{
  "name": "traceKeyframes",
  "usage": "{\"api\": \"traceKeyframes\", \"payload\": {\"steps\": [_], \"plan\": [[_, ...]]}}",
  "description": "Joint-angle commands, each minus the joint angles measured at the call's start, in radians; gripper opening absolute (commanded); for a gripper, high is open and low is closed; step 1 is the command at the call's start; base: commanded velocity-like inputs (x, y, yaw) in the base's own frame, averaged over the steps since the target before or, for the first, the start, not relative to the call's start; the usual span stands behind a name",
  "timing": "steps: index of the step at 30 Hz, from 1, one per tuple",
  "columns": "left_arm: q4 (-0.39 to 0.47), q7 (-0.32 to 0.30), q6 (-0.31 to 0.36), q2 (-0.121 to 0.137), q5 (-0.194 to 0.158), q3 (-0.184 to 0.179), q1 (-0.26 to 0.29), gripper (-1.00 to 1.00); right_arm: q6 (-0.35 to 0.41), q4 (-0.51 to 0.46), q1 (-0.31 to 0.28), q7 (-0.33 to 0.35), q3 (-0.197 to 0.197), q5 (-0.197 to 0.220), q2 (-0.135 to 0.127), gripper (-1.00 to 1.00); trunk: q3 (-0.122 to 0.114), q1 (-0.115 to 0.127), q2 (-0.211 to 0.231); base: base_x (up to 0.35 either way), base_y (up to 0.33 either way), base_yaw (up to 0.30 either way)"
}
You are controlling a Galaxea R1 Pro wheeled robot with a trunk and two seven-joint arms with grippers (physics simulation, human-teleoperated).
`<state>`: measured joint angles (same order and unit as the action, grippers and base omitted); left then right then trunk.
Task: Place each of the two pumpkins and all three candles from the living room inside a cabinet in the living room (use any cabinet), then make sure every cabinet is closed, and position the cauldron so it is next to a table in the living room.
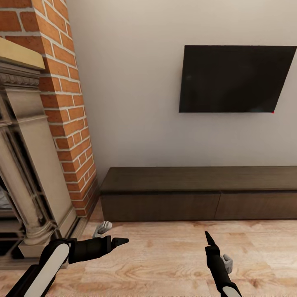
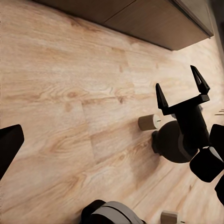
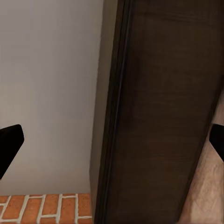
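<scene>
The cabinet runs along the wall under the television, fireplace off to its left, floor in front, where the left gripper and right gripper hang well apart.

Cabinet right end and television corner beyond head view's edge.

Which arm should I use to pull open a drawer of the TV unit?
Right: the right end effector, open, points at the TV unit and its closed drawer fronts; the left end effector is turned sideways, across the floor.
</scene>
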<state>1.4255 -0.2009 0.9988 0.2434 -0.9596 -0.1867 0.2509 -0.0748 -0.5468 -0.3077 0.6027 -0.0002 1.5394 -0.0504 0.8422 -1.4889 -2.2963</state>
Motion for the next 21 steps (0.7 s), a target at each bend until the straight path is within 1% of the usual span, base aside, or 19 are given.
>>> {"api": "traceKeyframes", "payload": {"steps": [1, 21], "plan": [[0.0, -0.009, 0.001, 0.001, 0.009, 0.0, 0.001, 1.0, -0.002, 0.001, -0.001, 0.004, 0.002, 0.005, 0.0, 1.0, 0.004, -0.004, -0.008, 0.0, 0.0, 0.0], [0.0, -0.009, 0.001, 0.001, 0.009, 0.0, 0.001, 1.0, -0.005, 0.001, -0.001, 0.003, 0.002, 0.005, 0.001, 1.0, 0.067, -0.08, -0.148, 0.0, 0.0, 0.0]]}}
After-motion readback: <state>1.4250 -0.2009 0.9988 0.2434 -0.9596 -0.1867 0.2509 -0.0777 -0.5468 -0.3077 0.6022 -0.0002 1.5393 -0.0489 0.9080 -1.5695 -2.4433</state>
